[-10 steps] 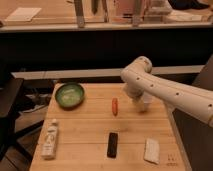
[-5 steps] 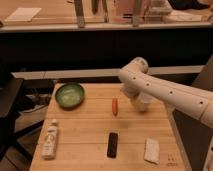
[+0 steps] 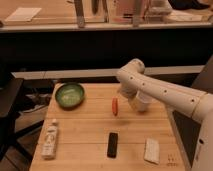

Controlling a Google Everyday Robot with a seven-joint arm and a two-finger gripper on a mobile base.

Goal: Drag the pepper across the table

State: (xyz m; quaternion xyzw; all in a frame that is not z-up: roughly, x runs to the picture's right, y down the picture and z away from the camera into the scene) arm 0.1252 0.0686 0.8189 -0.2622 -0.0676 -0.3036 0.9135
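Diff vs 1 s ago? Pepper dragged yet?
Not yet. The arm swung slightly left, bringing the gripper closer to the pepper; it now sits low over the table, just right of the pepper. Nothing was grasped or released. The pepper, green bowl, black remote, bottle and white pad stayed put.

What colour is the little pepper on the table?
Orange-red, seen best in the camera view. The pepper lies on the table near the gripper.
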